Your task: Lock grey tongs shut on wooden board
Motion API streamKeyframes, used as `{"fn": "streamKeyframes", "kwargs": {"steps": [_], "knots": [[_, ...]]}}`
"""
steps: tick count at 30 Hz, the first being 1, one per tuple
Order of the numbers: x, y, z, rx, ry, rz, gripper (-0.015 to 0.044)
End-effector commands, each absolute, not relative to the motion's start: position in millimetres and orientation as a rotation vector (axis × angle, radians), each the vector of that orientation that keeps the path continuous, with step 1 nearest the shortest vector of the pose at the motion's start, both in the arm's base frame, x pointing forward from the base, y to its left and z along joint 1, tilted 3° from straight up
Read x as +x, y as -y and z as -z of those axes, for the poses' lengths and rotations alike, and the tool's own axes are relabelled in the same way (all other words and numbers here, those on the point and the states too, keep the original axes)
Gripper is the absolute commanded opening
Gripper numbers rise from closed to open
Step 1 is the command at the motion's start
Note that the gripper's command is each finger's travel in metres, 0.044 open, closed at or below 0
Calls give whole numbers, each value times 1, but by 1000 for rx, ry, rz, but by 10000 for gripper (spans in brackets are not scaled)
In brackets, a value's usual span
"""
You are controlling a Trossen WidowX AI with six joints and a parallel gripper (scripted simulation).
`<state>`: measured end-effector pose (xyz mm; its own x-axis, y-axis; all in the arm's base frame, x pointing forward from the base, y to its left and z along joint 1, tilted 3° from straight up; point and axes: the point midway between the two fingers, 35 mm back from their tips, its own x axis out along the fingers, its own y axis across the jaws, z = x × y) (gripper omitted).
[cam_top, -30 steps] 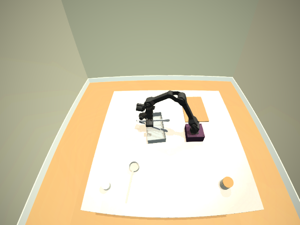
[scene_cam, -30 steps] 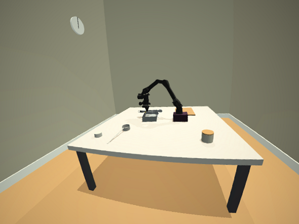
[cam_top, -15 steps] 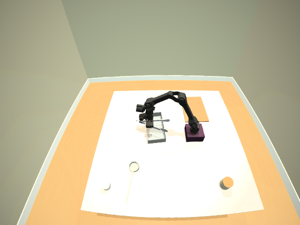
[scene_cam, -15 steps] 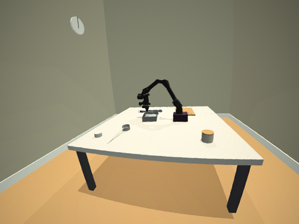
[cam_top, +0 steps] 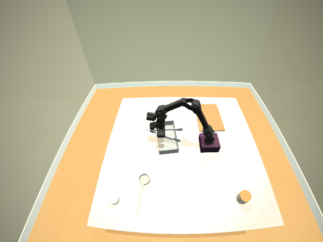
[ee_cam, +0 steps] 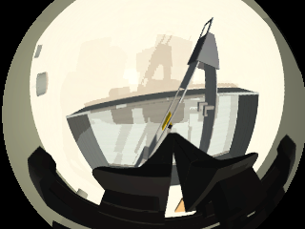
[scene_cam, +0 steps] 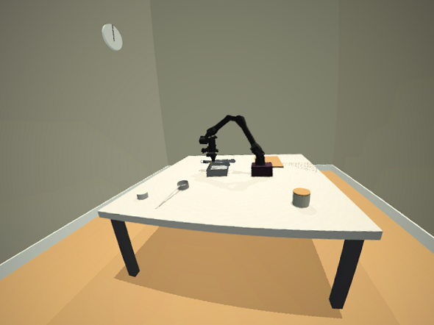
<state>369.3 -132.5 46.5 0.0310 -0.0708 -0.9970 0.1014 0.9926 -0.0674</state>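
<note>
Seen from the top view, the white surface [cam_top: 187, 169] [scene_cam: 237, 207] [ee_cam: 114, 24] carries the roasting tin [cam_top: 168, 151] [scene_cam: 217, 173] [ee_cam: 248, 124] toward eleven o'clock, wooden board [cam_top: 212, 118] [scene_cam: 274, 162] at one, purple base [cam_top: 210, 150] [scene_cam: 261, 172] near two, orange-topped jar [cam_top: 245, 195] [scene_cam: 301, 199] at four, long-handled ladle [cam_top: 140, 196] [scene_cam: 167, 196] and small pale cylinder [cam_top: 114, 199] [scene_cam: 142, 195] around eight
</note>
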Motion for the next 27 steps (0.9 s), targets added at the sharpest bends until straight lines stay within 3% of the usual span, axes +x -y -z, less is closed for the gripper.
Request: {"fn": "streamKeyframes", "kwargs": {"steps": [1, 9, 21, 27], "knots": [[370, 132, -54, 24, -1534, 132, -97], [366, 124, -142, 29, -1538, 137, 113], [371, 127, -135, 21, -1510, 137, 428], [359, 136, -109, 193, -1517, 297, 440]]}}
